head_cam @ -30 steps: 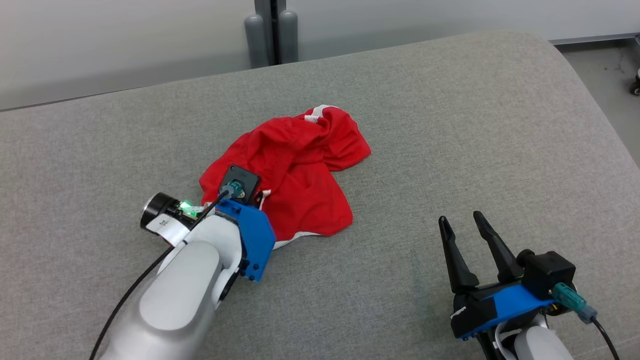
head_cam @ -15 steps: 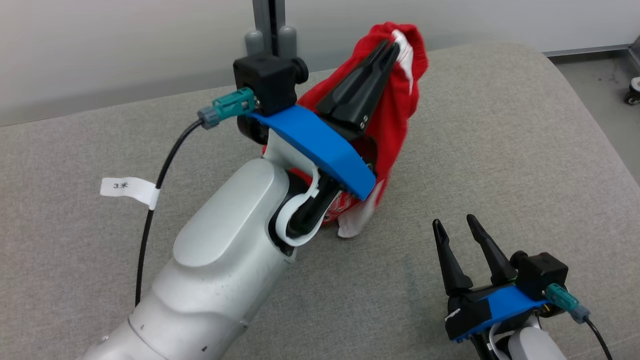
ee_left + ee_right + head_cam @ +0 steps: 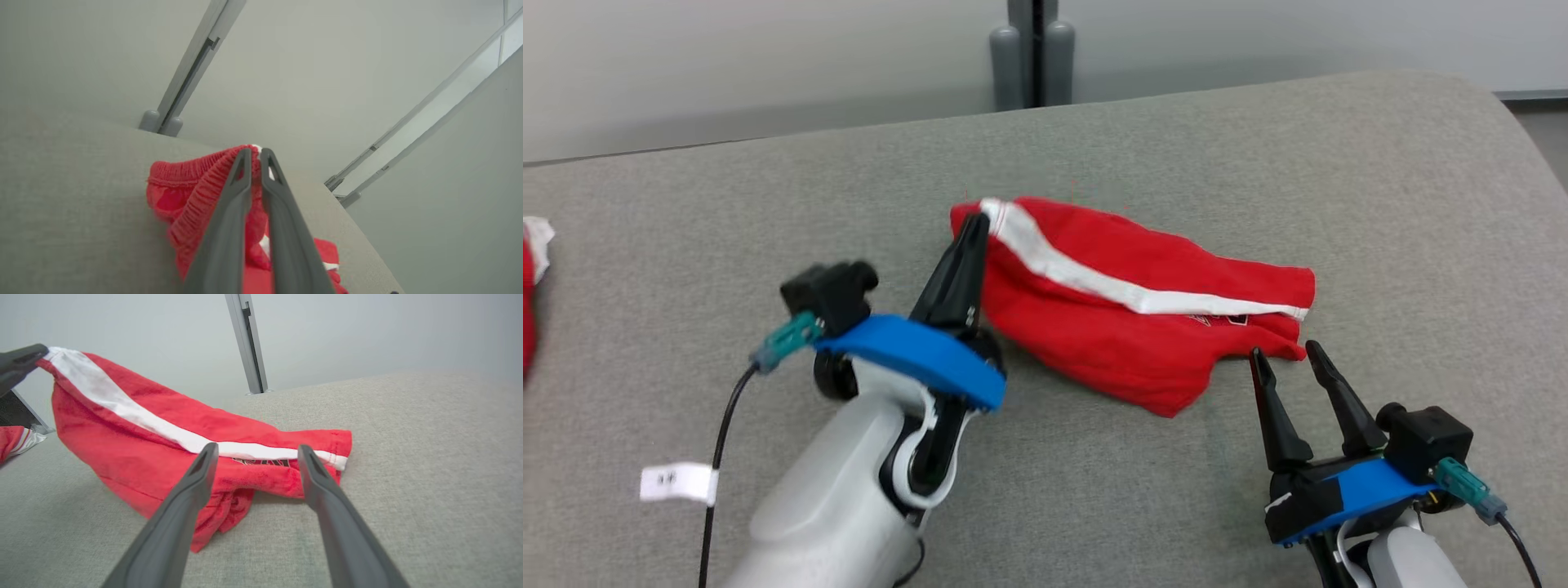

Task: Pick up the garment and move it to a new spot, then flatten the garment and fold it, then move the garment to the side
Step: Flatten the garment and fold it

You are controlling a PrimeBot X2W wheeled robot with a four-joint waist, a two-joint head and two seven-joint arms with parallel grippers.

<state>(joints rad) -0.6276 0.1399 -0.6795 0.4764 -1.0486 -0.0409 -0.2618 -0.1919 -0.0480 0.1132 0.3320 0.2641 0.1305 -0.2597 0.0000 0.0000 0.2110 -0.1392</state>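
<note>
Progress is early, as I judge it: the pick-up is done and the carry to a new spot is ending, while flattening, folding and moving aside are all left.

The shorts (image 3: 1131,318) lie near the middle of the grey cushion (image 3: 1339,163) in the head view, stretched from 10 o'clock to 3 o'clock with the white stripe up. My left gripper (image 3: 974,227) sits at the 9 o'clock end of them, clamped on the waistband corner. In the left wrist view the ribbed band is pinched between the two fingers (image 3: 241,179). That corner is raised off the cushion and the rest sags down to it. My right gripper (image 3: 1284,353) waits at 5 o'clock of the shorts, spread wide and holding nothing, its tips just beside the leg hem. Another red cloth (image 3: 529,286) shows at the 9 o'clock edge of the head view.

A second ago the shorts were a crumpled heap with my left gripper down on them. Half a second ago I had them hoisted high and bunched. Now they are lowered and drawn out long. My right gripper has stayed open and low. The camera has also shifted.
</note>
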